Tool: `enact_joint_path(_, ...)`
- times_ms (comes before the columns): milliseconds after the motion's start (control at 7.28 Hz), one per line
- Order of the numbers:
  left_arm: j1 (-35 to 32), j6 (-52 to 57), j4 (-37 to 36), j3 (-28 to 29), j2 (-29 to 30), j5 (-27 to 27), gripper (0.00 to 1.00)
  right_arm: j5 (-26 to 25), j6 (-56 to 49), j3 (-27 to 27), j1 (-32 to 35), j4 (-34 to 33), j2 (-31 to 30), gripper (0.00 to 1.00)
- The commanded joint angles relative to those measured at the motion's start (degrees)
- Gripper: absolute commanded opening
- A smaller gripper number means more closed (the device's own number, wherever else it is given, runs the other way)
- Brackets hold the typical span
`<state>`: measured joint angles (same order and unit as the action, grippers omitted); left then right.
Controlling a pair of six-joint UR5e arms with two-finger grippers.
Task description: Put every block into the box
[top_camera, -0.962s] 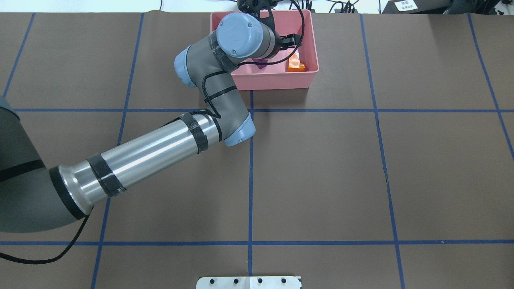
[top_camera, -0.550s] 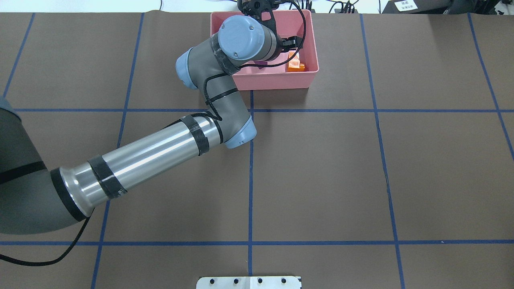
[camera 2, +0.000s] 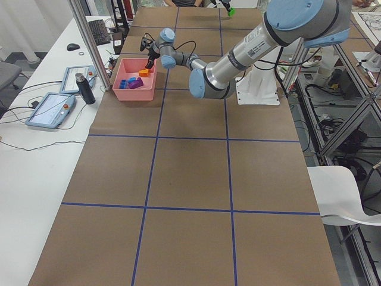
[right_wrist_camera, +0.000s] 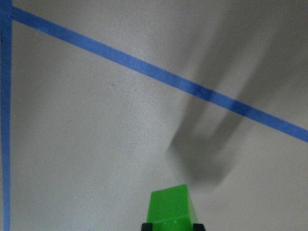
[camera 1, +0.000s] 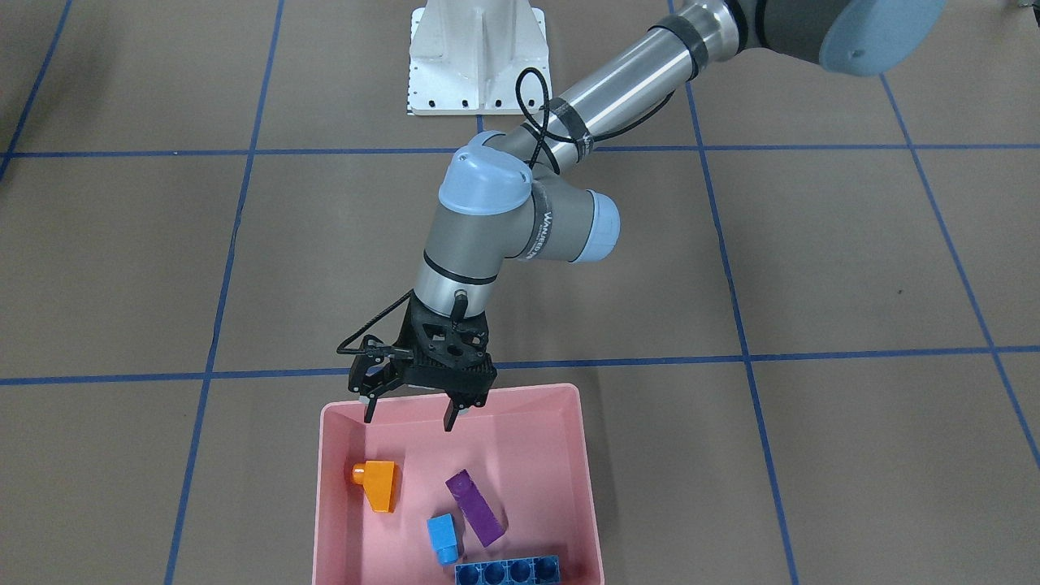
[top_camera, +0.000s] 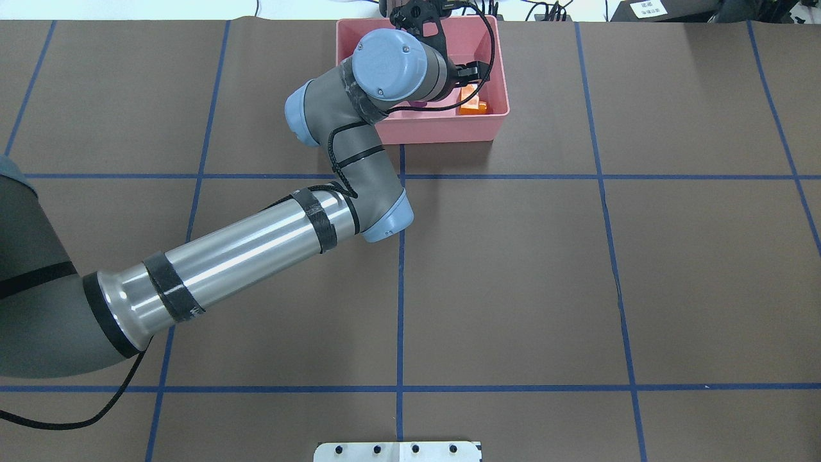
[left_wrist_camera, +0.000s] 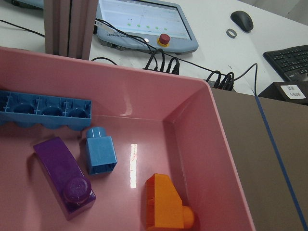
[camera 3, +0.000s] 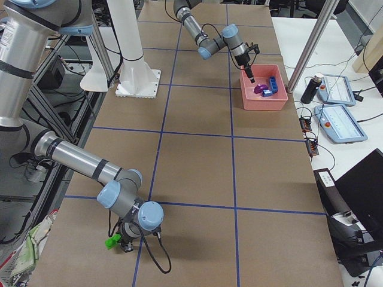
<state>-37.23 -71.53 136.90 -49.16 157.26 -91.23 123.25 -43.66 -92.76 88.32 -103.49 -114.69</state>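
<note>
While the left arm's wrist drifts a little toward the lower right in the overhead view over the past second, it covers the purple sliver that showed under it before; the orange block has not moved. The left gripper (camera 1: 408, 414) hangs with its fingers spread and nothing between them, just over the upper rim of the box (camera 1: 591, 496) in the front-facing view. I judge that its drop is done and it is backing off.

Four blocks lie loose on the box floor, none touching the gripper:
- The orange block (camera 1: 380, 483), sloped with one round stud, lies at centre left.
- The purple block (camera 1: 475, 508), long and slanted, is in the middle.
- The light-blue block (camera 1: 443, 538), a small cube, lies just beside the purple one.
- The long blue block (camera 1: 508, 571) runs along the bottom wall.

All are glossy hard plastic, and the pink tray shines the same way (a glare streak crosses its floor in the left wrist view).

One piece is left. The green block (right_wrist_camera: 172, 207) sits at the bottom centre of the right wrist view and appears pinched by the right gripper (right_wrist_camera: 172, 226) above matte brown paper crossed with blue tape. That is well apart from the box, so the carry across looks like the last step.
</note>
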Motion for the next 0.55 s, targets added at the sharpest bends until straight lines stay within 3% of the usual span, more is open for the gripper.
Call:
enact_joint_path(0,0.1,0.0,-0.4,-2.2,-1.2,-0.1,1.00,-7.1,-0.5,-12.3,5.1,-10.9,1.6,0.00)
enact_joint_path(137,-0.2,0.0,-0.9,-3.8,-2.0,-0.5,1.00,-9.9,-0.4,-15.1,8.0,-13.8,4.9,0.00)
enact_joint_path(412,-2.2,0.0,-9.3,-9.3,-2.3,-2.5,1.00,-10.3,2.0,-15.4,9.1,-14.1,13.5,0.00)
